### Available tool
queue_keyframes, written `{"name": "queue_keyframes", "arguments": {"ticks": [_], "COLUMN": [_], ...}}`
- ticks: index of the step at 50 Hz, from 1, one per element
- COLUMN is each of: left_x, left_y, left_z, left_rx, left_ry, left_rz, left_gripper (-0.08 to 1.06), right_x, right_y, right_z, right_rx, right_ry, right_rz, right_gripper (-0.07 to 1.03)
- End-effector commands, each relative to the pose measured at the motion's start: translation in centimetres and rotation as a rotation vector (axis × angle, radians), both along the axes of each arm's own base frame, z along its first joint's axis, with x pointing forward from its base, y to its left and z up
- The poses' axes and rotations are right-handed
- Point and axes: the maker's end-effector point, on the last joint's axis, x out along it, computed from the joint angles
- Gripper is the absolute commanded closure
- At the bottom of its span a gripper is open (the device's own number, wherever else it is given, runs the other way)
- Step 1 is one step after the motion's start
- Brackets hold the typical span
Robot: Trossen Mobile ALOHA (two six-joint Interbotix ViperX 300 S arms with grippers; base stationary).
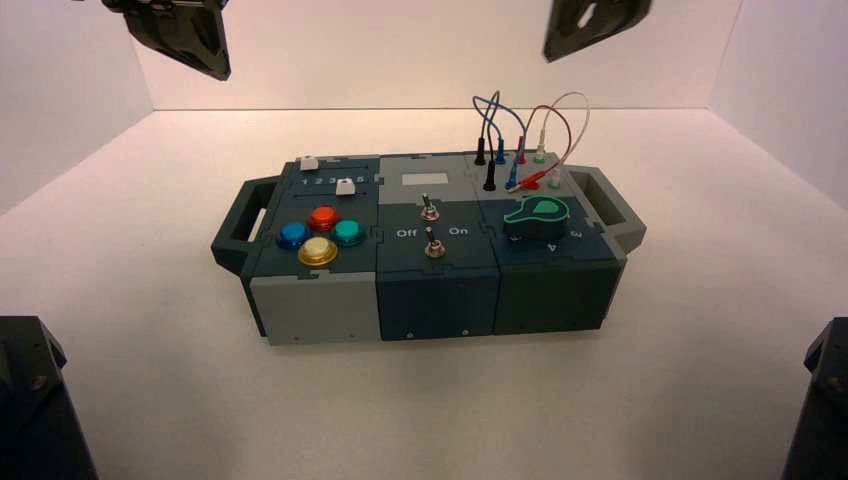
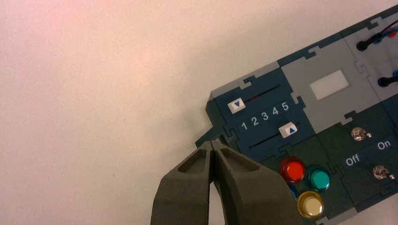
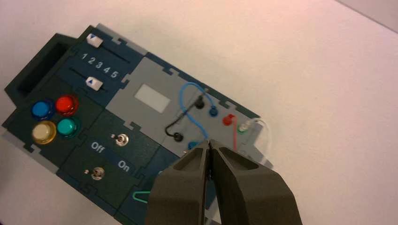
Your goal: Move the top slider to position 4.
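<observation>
The top slider (image 2: 236, 105) is a small white knob in the box's rear slot, standing at the 1 end of the printed row 1 2 3 4 5. The digit 4 (image 2: 275, 110) is printed between the two slots. The slider also shows in the high view (image 1: 309, 162) and in the right wrist view (image 3: 94, 40). The second white slider (image 2: 287, 130) sits at 4. My left gripper (image 2: 213, 142) is shut and empty, held high above the box's left handle corner. My right gripper (image 3: 209, 142) is shut and empty, high above the wired sockets.
Red, blue, yellow and teal buttons (image 1: 320, 234) sit in front of the sliders. Two silver toggles (image 1: 430, 228) stand by the Off/On lettering, and a green dial (image 1: 537, 215) is on the right. Plugged wires (image 1: 515, 140) rise at the back right. White walls enclose the table.
</observation>
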Motion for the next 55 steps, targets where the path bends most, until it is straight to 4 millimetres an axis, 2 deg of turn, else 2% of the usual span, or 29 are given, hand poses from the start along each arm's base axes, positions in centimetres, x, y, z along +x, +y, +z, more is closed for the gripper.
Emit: {"name": "queue_keyframes", "arguments": {"ticks": [1,20,32,55], "left_x": [0.7,0.9,1.4,1.6], "left_y": [-0.4,-0.6,-0.8,-0.8], "left_z": [1.1,0.0,-0.6,-0.8], "left_rx": [-0.012,-0.001,0.005,0.005], "left_ry": [-0.027,0.012,0.031,0.036], "left_rz": [-0.004,-0.004,-0.003,0.001], "left_gripper": [1.01,1.01,1.01,1.01], "right_x": [1.1,2.3,1.9,2.4], "right_y": [1.6,3.8,6.3,8.5], "right_z": [1.0,0.4,0.6,-0.8], "right_rx": [0.016,0.009,0.025,0.007], "right_ry": [-0.017,0.008,0.02,0.056], "right_rz": [0.019,0.046,0.092,0.124], "right_gripper": [0.98,0.98,0.98,0.98]}}
